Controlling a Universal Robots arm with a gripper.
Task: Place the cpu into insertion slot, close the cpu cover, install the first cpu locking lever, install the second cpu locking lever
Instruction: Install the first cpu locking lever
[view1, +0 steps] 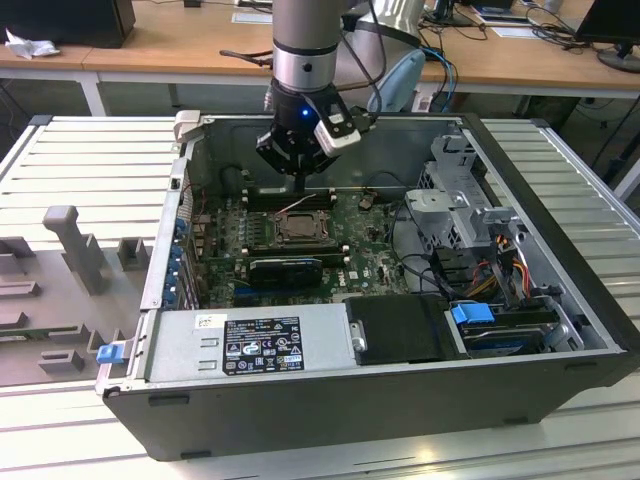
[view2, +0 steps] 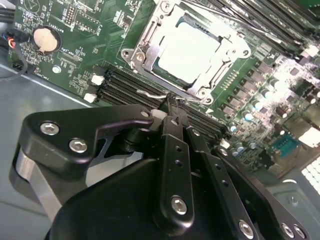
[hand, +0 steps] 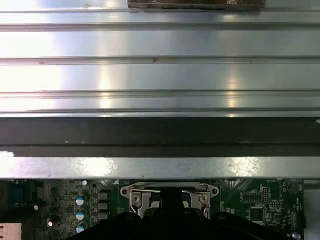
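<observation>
A lab: office desks (view1: 190, 45) behind an opened computer case (view1: 380, 380).

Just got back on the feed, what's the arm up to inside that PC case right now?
The gripper is down at the edge of the insertion slot on the green motherboard, fingertips together at a thin wire locking lever. The cpu already sits in the slot with the cpu cover closed flat around it.
</observation>
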